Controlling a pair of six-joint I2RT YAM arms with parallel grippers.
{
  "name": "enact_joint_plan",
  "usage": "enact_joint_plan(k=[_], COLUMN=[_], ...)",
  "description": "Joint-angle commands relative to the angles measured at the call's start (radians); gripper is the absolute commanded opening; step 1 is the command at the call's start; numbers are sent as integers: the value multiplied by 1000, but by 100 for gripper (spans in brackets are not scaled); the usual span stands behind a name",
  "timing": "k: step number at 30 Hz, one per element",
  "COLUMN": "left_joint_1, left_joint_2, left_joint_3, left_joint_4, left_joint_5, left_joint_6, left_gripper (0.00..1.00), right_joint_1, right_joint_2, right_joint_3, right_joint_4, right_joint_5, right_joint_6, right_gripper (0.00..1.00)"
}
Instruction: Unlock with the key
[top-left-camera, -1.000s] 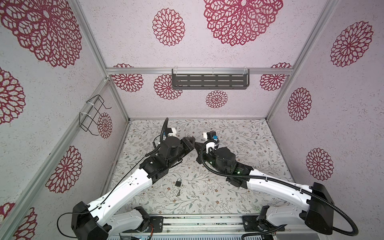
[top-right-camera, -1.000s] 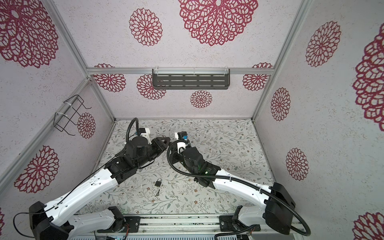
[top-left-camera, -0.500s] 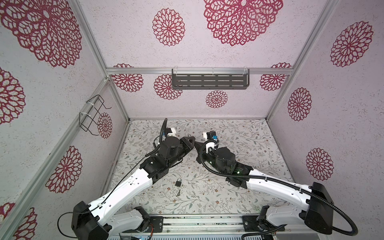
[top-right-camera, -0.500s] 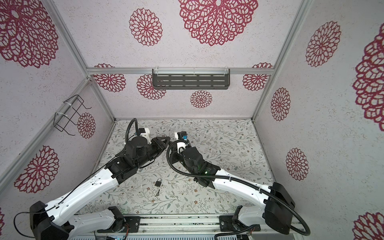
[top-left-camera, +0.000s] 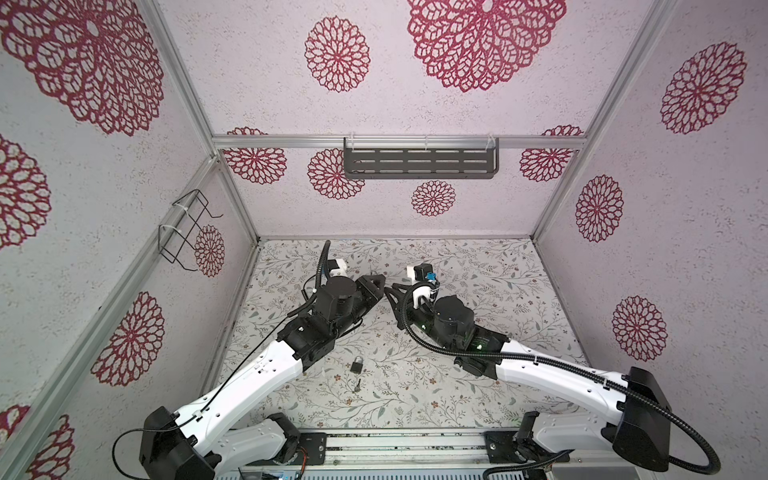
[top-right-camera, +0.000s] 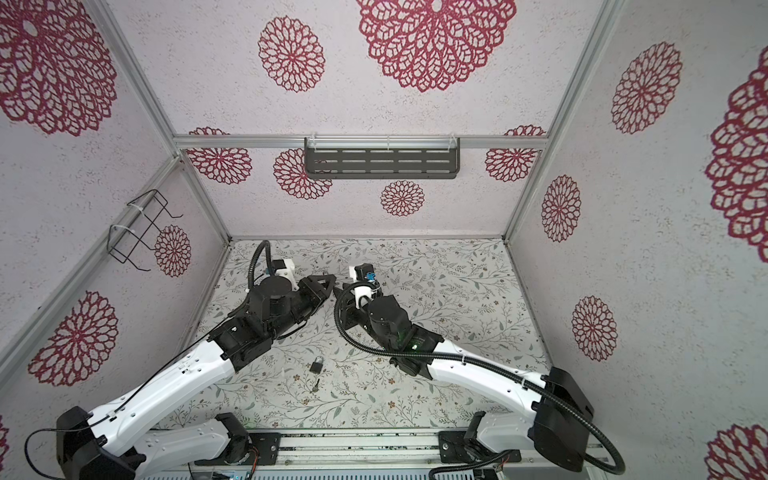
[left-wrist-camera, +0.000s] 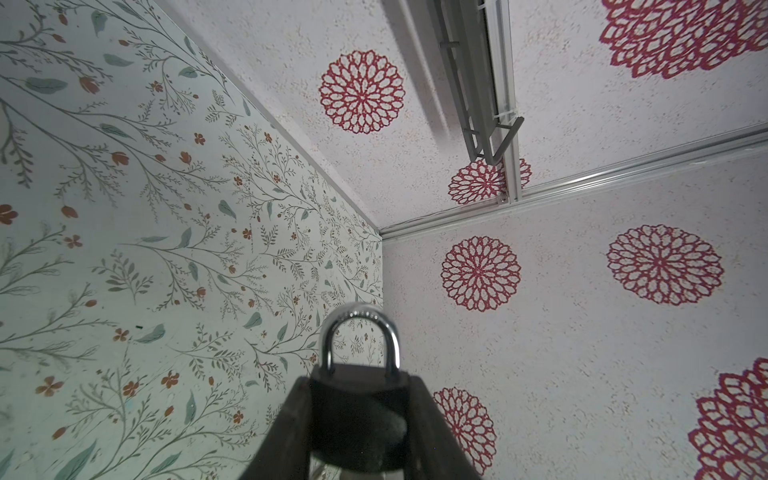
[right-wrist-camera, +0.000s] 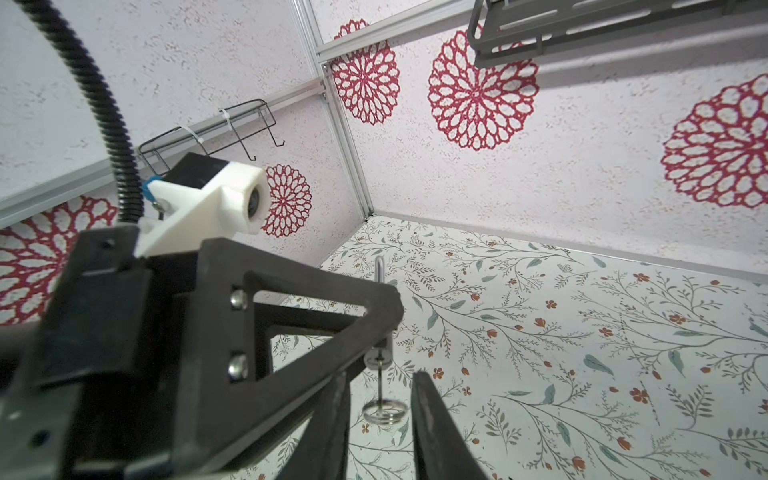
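- The left gripper (left-wrist-camera: 357, 380) pinches the black body of a padlock (left-wrist-camera: 357, 415) between its two fingers. The silver shackle (left-wrist-camera: 360, 309) pokes out past the fingertips, with both legs seated in the body.
- The right gripper (right-wrist-camera: 380, 386) has its jaws spread apart and grips nothing.
- In the gap between the right jaws sits a small key ring (right-wrist-camera: 384, 411). It hangs on a thin key (right-wrist-camera: 379, 380) that sticks out of the padlock's base, at the end opposite the shackle. The ring seems to touch neither finger, though the space on each side is slim.
- In both top views the two grippers meet nose to nose above the floral table (top-left-camera: 498, 266). The held padlock and its key are too small to make out there.
- Behind the jaws, towards the arm bases and well apart from both grippers, a second padlock (top-left-camera: 356, 366) lies flat on the table. A second key (top-left-camera: 357, 385) lies just beside it, on the side farther from the jaws. I cannot tell whether they touch.
- Beyond the jaws, a grey slotted shelf (top-left-camera: 419, 164) hangs on the back wall.
- Out past the left gripper's side, a black wire rack (top-left-camera: 183, 228) is fixed to the side wall.
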Motion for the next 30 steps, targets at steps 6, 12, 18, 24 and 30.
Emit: enact_joint_plan(k=[6,12,18,24,30], left_joint_1=[8,9,9,9,9], left_joint_2=[-27,-30,-31,-28,-29], left_joint_3=[-8,-12,-15,-18,-26], left_joint_4=[48,51,60,64,70], left_joint_5=[-22,-26,-25,-19,-18], left_joint_6=[-16,-18,-24,-25,-28], left_gripper=[0,0,0,0,0], right_joint_1=[-20,-28,-33,-41,-44], right_joint_2=[-2,28,43,56,75], right_joint_3=[12,43,51,71,85], right_joint_4=[43,0,-1,2,-8], right_joint_5=[-79,-87,-86,-91,-100], right_joint_6=[132,142,146,142,140], right_gripper=[29,27,26,25,22])
